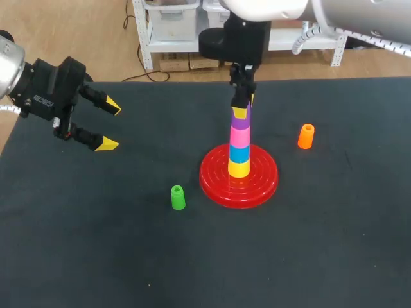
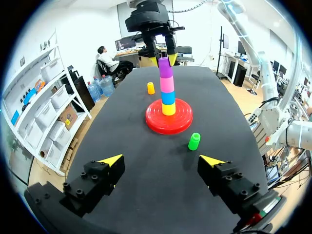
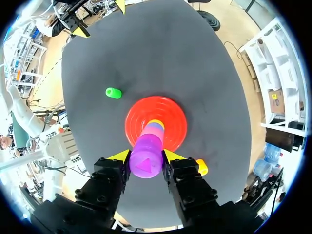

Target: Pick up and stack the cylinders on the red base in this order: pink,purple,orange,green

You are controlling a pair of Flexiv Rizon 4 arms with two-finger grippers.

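Holding the small purple plastic cylinder (image 3: 146, 162) clamped in my right claw (image 3: 146, 156), mid-wall; it seems light, rigid, slick. My left claw (image 2: 161, 161) gapes empty.

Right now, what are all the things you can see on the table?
red base: 1, red, middle of the table.
yellow cylinder: 1, yellow, lowest in the stack on the base.
blue cylinder: 1, blue, on the yellow one.
pink cylinder: 1, pink, on the blue one.
purple cylinder: 1, purple, top of the stack.
orange cylinder: 1, orange, right of the base.
green cylinder: 1, green, left of the base.
left gripper: 1, black with yellow tips, open, over the table's left side.
right gripper: 1, same colours, shut on the purple cylinder.
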